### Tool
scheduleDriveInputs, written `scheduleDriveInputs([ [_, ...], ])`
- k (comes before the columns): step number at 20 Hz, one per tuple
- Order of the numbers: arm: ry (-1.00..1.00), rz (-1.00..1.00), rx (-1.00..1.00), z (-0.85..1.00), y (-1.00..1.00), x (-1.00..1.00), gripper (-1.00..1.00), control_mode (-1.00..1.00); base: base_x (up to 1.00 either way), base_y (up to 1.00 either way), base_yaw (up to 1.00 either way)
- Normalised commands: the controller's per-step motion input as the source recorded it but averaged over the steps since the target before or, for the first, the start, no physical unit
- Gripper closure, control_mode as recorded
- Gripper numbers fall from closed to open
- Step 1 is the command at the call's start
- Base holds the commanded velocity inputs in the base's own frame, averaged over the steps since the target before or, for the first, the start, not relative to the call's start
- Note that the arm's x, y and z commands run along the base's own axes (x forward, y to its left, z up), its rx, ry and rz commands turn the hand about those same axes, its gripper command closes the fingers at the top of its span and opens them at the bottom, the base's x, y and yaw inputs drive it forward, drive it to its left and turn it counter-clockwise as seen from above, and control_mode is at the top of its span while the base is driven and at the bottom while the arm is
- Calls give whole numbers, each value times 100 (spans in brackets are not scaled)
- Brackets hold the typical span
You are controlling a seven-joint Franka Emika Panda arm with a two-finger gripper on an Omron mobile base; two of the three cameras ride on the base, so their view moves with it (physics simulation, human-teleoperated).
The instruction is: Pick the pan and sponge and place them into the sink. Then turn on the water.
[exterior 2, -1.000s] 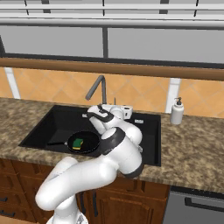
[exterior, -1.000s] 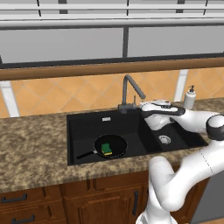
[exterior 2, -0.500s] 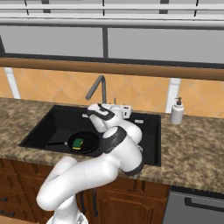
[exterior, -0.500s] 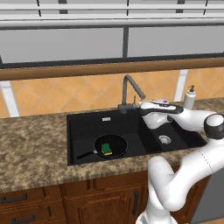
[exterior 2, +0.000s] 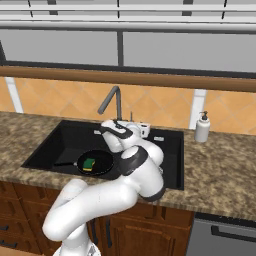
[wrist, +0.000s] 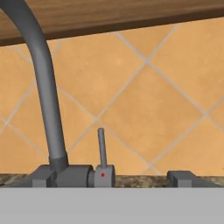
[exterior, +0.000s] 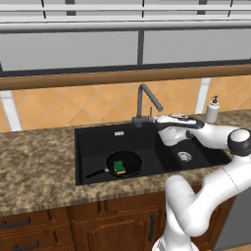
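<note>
With the pan (exterior: 124, 163) and sponge (exterior: 119, 167) already lying in the sink (exterior: 98, 142) at centre frame, the spread, empty jaws face the faucet (wrist: 46, 109), whose thin upright lever (wrist: 101, 146) looks rigid, smooth and best pushed near its tip.

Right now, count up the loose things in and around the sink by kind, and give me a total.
Pan: 1
Sponge: 1
Soap dispenser bottle: 1
Total: 3
</note>
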Motion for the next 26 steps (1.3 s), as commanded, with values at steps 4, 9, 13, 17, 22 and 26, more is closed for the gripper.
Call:
scheduleDriveInputs([
  [4,0,0,0,-11,1,21,-100,-100,0,0,0],
  [9,0,0,0,-6,4,29,-100,-100,0,0,0],
  [13,0,0,0,-4,6,22,-100,-100,0,0,0],
  [17,0,0,0,0,9,21,-100,-100,0,0,0],
  [22,0,0,0,0,6,16,-100,-100,0,0,0],
  [26,0,0,0,0,3,20,-100,-100,0,0,0],
])
